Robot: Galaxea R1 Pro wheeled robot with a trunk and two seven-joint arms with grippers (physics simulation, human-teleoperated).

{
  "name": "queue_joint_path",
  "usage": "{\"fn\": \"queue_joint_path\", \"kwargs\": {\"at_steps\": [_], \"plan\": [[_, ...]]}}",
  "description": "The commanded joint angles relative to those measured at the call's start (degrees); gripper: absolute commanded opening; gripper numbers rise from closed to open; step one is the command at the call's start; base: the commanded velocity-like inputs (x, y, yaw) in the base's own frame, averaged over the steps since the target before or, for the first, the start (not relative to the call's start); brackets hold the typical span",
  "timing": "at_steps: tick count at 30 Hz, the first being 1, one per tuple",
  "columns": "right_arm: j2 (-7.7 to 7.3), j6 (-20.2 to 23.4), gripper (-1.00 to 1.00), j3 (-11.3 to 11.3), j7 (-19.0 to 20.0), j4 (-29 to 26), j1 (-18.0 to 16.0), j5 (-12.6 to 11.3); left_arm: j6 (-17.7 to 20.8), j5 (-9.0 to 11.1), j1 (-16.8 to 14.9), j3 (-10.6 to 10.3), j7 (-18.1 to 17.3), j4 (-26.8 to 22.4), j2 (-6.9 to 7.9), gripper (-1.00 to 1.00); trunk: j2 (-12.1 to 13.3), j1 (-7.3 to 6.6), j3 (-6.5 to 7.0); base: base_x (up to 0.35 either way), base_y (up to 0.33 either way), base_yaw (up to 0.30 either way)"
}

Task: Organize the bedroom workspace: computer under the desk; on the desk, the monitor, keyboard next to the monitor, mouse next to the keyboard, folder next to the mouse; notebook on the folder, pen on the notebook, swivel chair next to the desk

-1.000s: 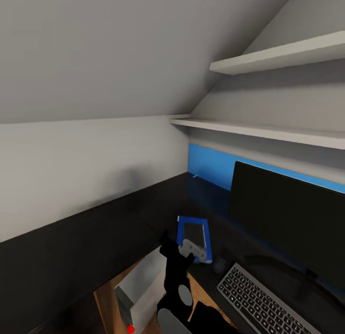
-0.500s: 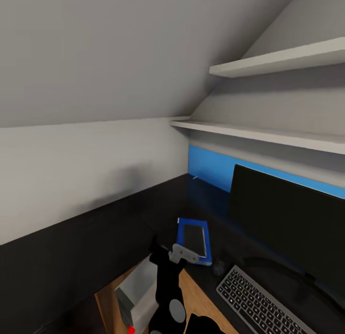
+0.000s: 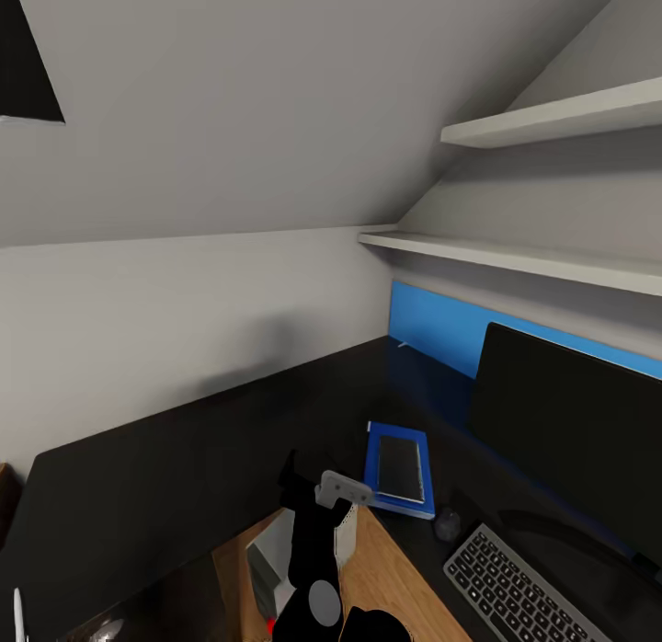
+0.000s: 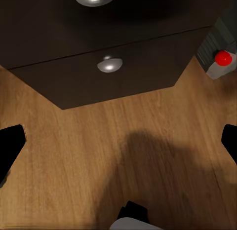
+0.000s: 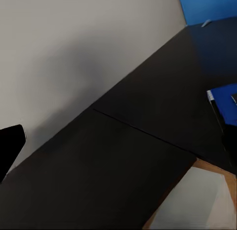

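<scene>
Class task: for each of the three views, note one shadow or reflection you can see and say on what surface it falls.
Head view: soft grey shadow on the wall, and the blue panel reflected in the glossy desk. Left wrist view: broad dark shadow on the wooden floor. Right wrist view: diffuse shadow on the wall above the desk.

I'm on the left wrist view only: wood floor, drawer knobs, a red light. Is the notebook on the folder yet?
Observer: Yes. In the head view the notebook lies flat on the folder, on the desk.
Operator: Where's the mouse?
Observer: The mouse sits on the desk between the folder and the keyboard.
Operator: And the monitor?
Observer: The monitor stands on the desk behind the keyboard.
</scene>
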Motion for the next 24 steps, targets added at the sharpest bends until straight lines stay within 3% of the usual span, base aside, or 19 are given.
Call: {"fn": "queue_joint_path", "kwargs": {"at_steps": [1,9,15,24], "plan": [[0.23,-0.3,1.00,0.1,-0.2,0.5,-0.1,-0.3,-0.2,-0.3,-0.1,0.1,0.2,0.1,-0.01,1.00,-0.1,0.01,-0.08,0.000,0.000,0.274],[1.12,-0.2,1.00,0.0,0.0,5.2,-0.1,-0.2,-0.1,-0.3,-0.1,0.1,0.1,0.1,-0.25,1.00,-0.1,0.01,-0.07,0.000,0.000,0.275],[1.12,-0.1,1.00,-0.1,0.2,9.5,-0.1,2.3,-0.1,-0.3,-0.1,0.1,0.1,0.1,-0.28,1.00,-0.1,0.01,-0.07,0.000,0.000,0.276],[1.12,0.0,1.00,-0.1,1.6,12.0,-0.1,3.1,-0.1,-0.3,-0.1,0.1,0.1,0.1,-0.28,1.00,-0.1,0.01,-0.07,0.000,0.000,0.276]]}}
